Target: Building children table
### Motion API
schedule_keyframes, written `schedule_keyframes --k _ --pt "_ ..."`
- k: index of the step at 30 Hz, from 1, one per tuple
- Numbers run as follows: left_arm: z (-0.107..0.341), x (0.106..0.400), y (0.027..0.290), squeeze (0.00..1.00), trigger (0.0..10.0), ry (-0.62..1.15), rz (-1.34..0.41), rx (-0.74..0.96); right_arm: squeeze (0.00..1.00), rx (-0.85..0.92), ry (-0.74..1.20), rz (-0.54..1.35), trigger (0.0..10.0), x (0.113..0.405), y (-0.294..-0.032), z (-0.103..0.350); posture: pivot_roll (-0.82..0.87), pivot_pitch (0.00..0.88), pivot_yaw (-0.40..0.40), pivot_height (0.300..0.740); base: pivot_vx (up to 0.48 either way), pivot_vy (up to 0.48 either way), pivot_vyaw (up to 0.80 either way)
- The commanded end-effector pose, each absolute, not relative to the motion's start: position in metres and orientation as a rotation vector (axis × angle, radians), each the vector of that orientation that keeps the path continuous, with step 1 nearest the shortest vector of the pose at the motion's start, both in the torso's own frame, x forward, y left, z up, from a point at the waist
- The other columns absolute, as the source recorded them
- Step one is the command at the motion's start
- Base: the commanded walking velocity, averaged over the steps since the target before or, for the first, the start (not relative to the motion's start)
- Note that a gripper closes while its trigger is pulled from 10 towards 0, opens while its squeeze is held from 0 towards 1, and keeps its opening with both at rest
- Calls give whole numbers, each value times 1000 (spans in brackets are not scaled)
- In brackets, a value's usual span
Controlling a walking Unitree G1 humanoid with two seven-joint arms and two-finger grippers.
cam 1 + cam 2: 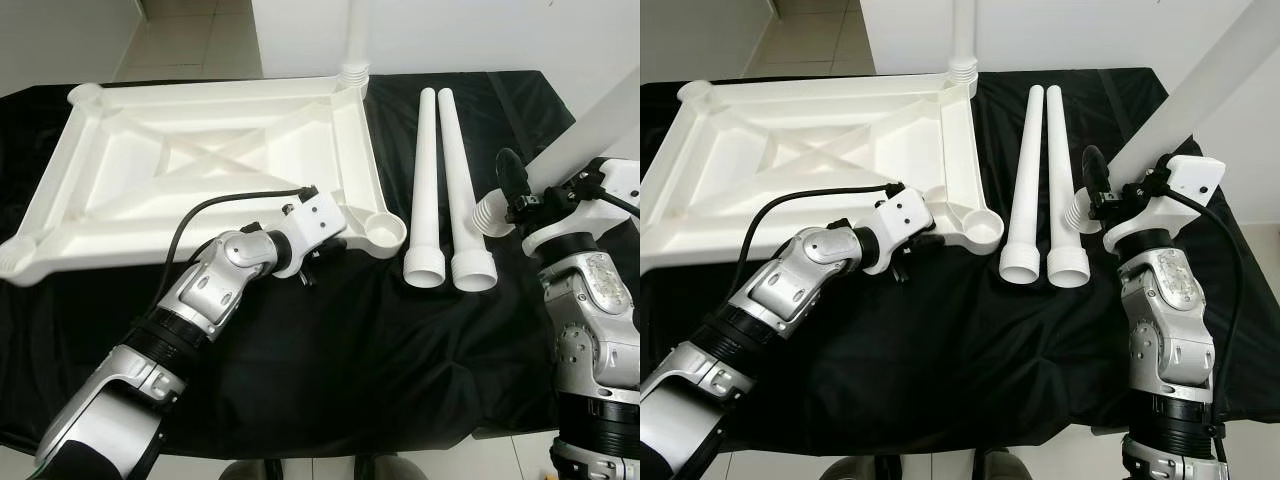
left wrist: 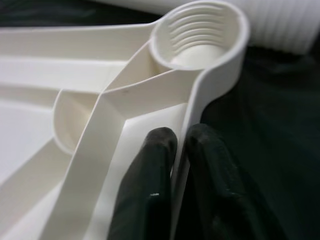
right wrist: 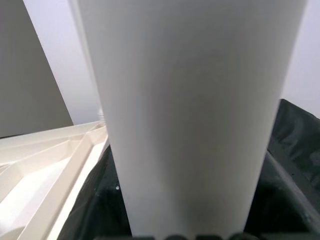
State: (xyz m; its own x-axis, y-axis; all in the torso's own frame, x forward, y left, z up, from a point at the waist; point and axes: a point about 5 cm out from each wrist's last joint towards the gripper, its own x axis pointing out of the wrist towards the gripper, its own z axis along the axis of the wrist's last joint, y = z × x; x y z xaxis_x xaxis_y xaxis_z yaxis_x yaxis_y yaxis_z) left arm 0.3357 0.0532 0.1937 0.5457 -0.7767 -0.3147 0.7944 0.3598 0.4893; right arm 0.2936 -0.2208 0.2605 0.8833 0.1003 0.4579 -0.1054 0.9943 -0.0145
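Note:
The white plastic tabletop [image 1: 200, 160] lies upside down on a black cloth. One white leg [image 1: 355, 40] stands upright in its far right corner socket. My left gripper [image 2: 180, 165] is shut on the tabletop's rim, just left of the empty threaded socket [image 2: 200, 37] at the front right corner [image 1: 385, 232]. My right gripper [image 1: 520, 195] is shut on another white leg [image 1: 590, 125], which it holds tilted above the table's right side, threaded end [image 1: 490, 215] pointing down and left. That leg [image 3: 190, 115] runs straight up the right wrist view.
Two more white legs [image 1: 428, 180] [image 1: 462, 180] lie side by side on the black cloth [image 1: 380, 350] between the tabletop and my right arm, wide ends toward me. Bare cloth stretches along the front. White walls and tiled floor [image 1: 190, 40] lie beyond the table.

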Motion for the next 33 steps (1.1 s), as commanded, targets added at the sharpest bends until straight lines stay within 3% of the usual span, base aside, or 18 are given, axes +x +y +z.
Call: schedule_keyframes --k 1,11,12,13,17,18,20,21,22,26,27,29,30,33 --pt "156 326 60 0 0 217 -1081 646 0 13 -489 120 10000 292 -220 264 -87 225 59 740 0 0 0" --pt "157 307 66 0 0 217 -1030 624 0 -2 -494 119 10000 293 -223 269 -87 221 45 740 0 0 0" --pt "159 302 66 0 157 209 -1031 597 0 -2 -495 121 10000 294 -223 269 -87 217 42 740 0 0 0" --pt "162 296 65 0 1804 196 -1040 568 0 -1 -495 125 10000 295 -223 269 -84 214 38 740 0 0 0" --pt "163 292 64 0 1804 187 -1050 561 0 -1 -493 128 10000 296 -222 269 -83 213 37 740 0 0 0" --pt "162 283 61 0 5373 182 -1077 555 0 -1 -494 134 10000 298 -221 269 -79 203 33 740 0 0 0" --pt "162 277 60 0 5373 179 -1098 550 0 -1 -494 138 10000 299 -221 270 -78 203 31 740 0 0 0" --pt "162 273 59 0 8980 177 -1112 547 0 -1 -495 141 10000 300 -221 270 -78 203 31 740 0 0 0" --pt "162 268 57 0 10000 182 -1125 540 0 1 -493 147 10000 301 -220 270 -70 201 24 740 0 0 0" --pt "166 263 53 0 10000 166 -1137 508 0 5 -484 176 10000 306 -216 269 -56 188 11 740 0 0 0" --pt "167 264 52 180 10000 164 -1129 502 0 6 -482 180 10000 308 -215 269 -56 188 11 740 0 0 0" --pt "170 267 51 180 10000 155 -1099 483 0 11 -477 203 10000 310 -211 268 -55 184 8 740 0 0 0" --pt "174 269 51 1000 10000 145 -1073 456 0 12 -473 219 10000 311 -208 268 -53 182 5 740 0 0 0" --pt "179 274 52 1000 10000 123 -1029 449 0 22 -463 242 10000 313 -204 266 -45 174 -2 740 0 0 0"
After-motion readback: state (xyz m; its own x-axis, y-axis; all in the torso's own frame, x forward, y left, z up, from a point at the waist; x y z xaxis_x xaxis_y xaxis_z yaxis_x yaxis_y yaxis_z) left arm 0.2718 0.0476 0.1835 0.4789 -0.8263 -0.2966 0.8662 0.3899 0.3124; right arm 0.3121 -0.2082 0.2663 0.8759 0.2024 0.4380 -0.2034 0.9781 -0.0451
